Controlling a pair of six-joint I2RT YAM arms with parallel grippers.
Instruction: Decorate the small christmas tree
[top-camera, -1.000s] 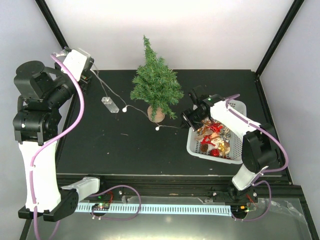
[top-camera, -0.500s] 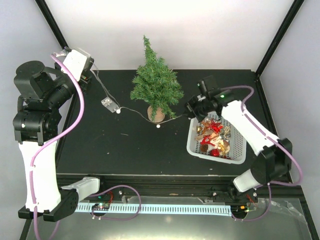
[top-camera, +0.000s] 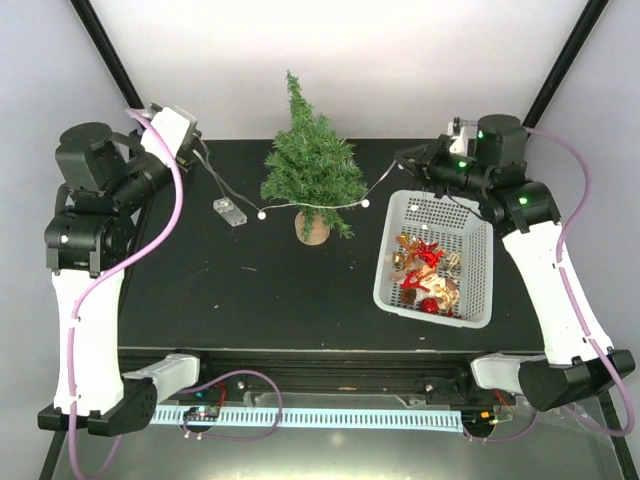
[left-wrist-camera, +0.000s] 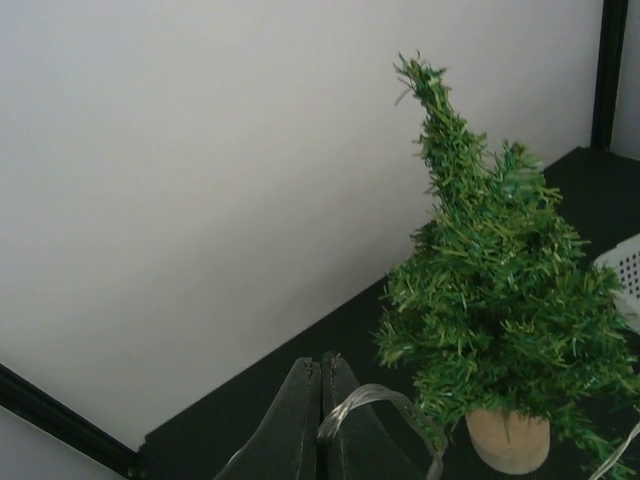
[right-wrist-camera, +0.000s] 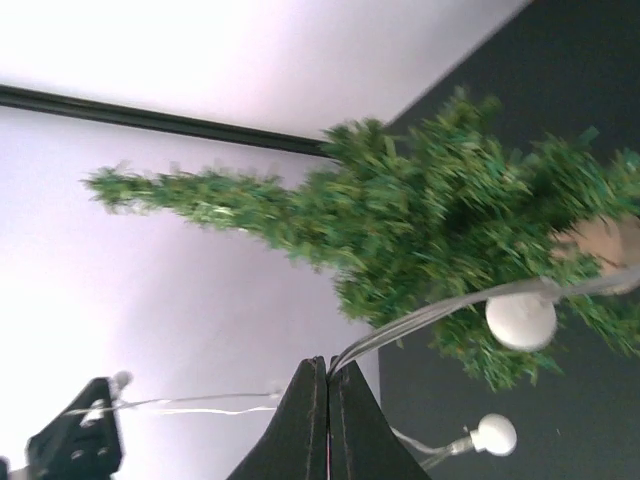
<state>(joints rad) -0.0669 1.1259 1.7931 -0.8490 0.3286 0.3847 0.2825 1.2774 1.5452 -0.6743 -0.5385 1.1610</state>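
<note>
The small christmas tree (top-camera: 312, 165) stands upright in its brown pot (top-camera: 312, 229) at the back middle of the black table. A thin light string (top-camera: 330, 206) with white round bulbs runs across the tree's lower front. My left gripper (top-camera: 197, 152) is shut on the string's left part, and the wire (left-wrist-camera: 375, 396) loops out of its closed fingers (left-wrist-camera: 322, 362). My right gripper (top-camera: 405, 160), raised to the right of the tree, is shut on the other end. In the right wrist view the wire (right-wrist-camera: 450, 305) leaves the closed tips (right-wrist-camera: 328, 362) past a bulb (right-wrist-camera: 520, 320).
A clear battery box (top-camera: 228, 210) on the string lies left of the tree. A white basket (top-camera: 384, 272) with red and gold ornaments (top-camera: 428, 272) sits at the right. Black frame posts (top-camera: 560, 70) rise at the back corners.
My right arm rose from beside the basket and swung back to the right, lifting the string in a slack curve across the tree's front. The battery box shifted slightly, and the left arm moved a little.
</note>
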